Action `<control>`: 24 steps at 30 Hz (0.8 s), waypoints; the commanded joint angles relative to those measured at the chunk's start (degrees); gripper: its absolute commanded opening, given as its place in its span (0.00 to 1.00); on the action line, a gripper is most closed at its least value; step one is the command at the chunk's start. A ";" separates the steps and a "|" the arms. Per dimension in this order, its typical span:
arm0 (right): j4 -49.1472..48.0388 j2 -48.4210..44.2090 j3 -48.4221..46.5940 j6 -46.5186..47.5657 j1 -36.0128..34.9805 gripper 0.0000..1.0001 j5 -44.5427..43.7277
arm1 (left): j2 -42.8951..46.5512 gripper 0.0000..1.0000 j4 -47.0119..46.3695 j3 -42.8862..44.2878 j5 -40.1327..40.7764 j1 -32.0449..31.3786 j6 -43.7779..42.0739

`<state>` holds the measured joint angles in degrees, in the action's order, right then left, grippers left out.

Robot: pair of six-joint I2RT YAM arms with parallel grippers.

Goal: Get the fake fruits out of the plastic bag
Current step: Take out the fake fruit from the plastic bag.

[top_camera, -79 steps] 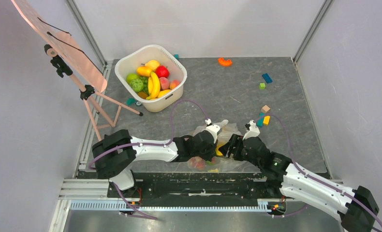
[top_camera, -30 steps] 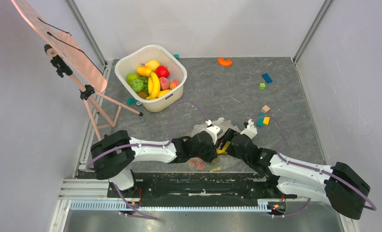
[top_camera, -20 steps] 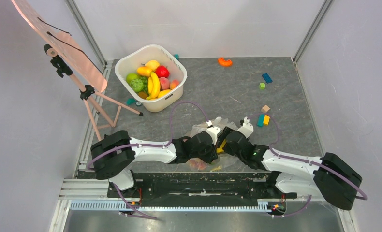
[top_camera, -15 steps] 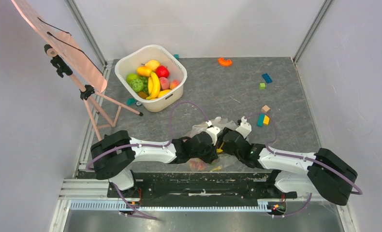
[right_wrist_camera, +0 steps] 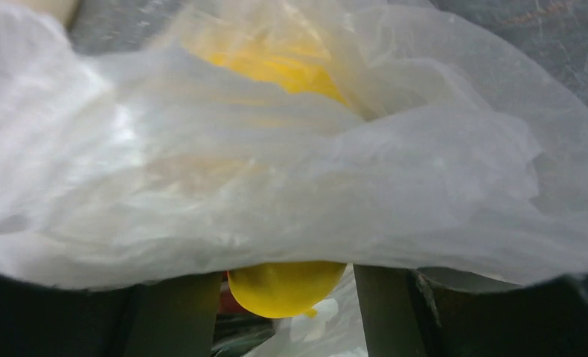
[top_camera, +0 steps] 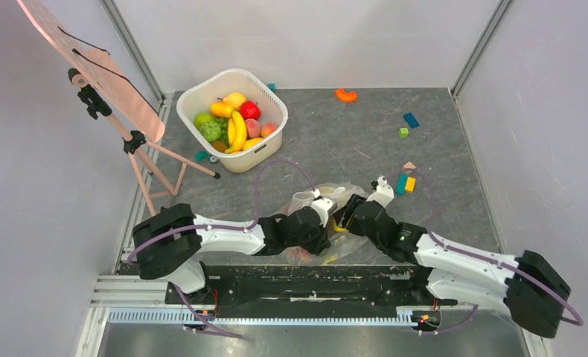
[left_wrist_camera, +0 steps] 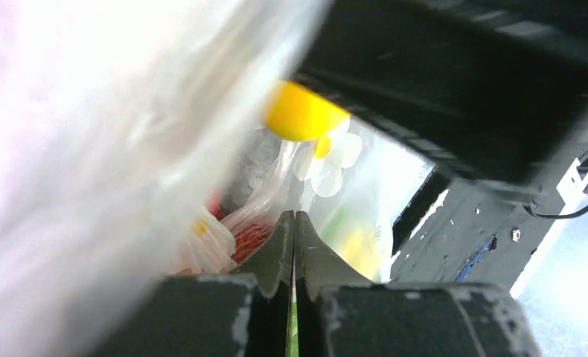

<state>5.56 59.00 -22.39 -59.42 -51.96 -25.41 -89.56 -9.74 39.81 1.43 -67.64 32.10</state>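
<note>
Plastic film, clear and crinkled, makes up the thin see-through bag [top_camera: 304, 199], which lies on the grey stone-patterned table [top_camera: 336, 141] near its front edge, with both grippers pushed into it side by side. The right wrist view shows the bag [right_wrist_camera: 313, 171] draped across nearly the whole frame, and under its lower fold a glossy round yellow plastic fruit [right_wrist_camera: 283, 294] sits between the dark fingers [right_wrist_camera: 384, 312] of the right gripper [right_wrist_camera: 287, 277], filling the gap so that the jaws stand clenched on it. In the left wrist view the same yellow fruit [left_wrist_camera: 302, 113] rests against the black body of the right gripper. The left gripper [left_wrist_camera: 293, 223] has its two fingers pressed flat together, a thin green sliver in the seam. Whether bag film is caught there I cannot tell. A red plastic fruit [left_wrist_camera: 252, 234] lies inside the bag just left of those fingers. From above, the left gripper [top_camera: 328, 212] and right gripper [top_camera: 347, 216] nearly touch. A white plastic tub [top_camera: 189, 93] of mixed fruit stands well apart at the far left.
</note>
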 commanded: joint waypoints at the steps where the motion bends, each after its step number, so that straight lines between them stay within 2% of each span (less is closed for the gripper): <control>1: 2.99 -8.29 -2.12 4.28 0.01 0.49 1.30 | 1.52 0.02 0.51 -1.57 2.03 -0.31 -0.81; 5: 4.96 -12.44 -2.51 6.78 0.09 0.49 8.88 | 1.28 0.02 0.51 -1.58 3.05 -0.33 -0.71; 12: 11.72 -13.57 -1.84 13.93 0.06 0.51 25.16 | 3.73 0.02 2.33 0.09 6.76 -0.25 -1.51; 19: 18.59 -19.02 -1.91 18.82 0.11 0.53 32.28 | 5.00 0.02 5.24 3.37 9.90 0.06 -3.39; 24: 24.66 -24.72 -7.54 20.09 0.11 0.53 31.98 | 5.47 0.02 5.54 3.51 9.31 0.24 -3.13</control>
<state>25.85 38.48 -23.46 -42.06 -51.90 4.49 -86.50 -4.62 41.63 9.17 -67.57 30.81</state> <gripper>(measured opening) 0.600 0.026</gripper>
